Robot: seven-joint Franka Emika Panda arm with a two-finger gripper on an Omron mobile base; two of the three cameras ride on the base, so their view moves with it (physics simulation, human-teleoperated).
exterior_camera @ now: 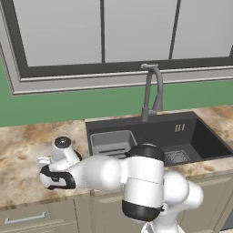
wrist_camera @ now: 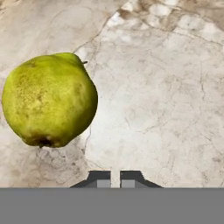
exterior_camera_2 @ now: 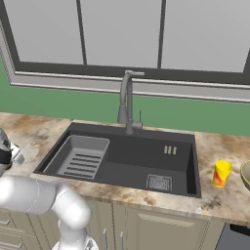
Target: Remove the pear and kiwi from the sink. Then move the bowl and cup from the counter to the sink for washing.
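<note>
Gripper [wrist_camera: 115, 179] over counter [wrist_camera: 166, 96], left of sink [exterior_camera: 150, 136]. Fingertips [wrist_camera: 99, 178] nearly pressed together w/ thin gap, holding nothing. Pear [wrist_camera: 49, 99] lies on counter, ahead and left of fingertips, apart from them. Cup [exterior_camera_2: 221, 173] and bowl [exterior_camera_2: 245, 174] on counter right of sink, well apart from gripper. Kiwi: cannot tell.

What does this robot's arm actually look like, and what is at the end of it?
The arm is a chain of rounded, glossy white segments joined by dark bands, with no loose cables visible. Its hand ends in two small dark fingertips with lighter grey faces, seen in the hand view.
</note>
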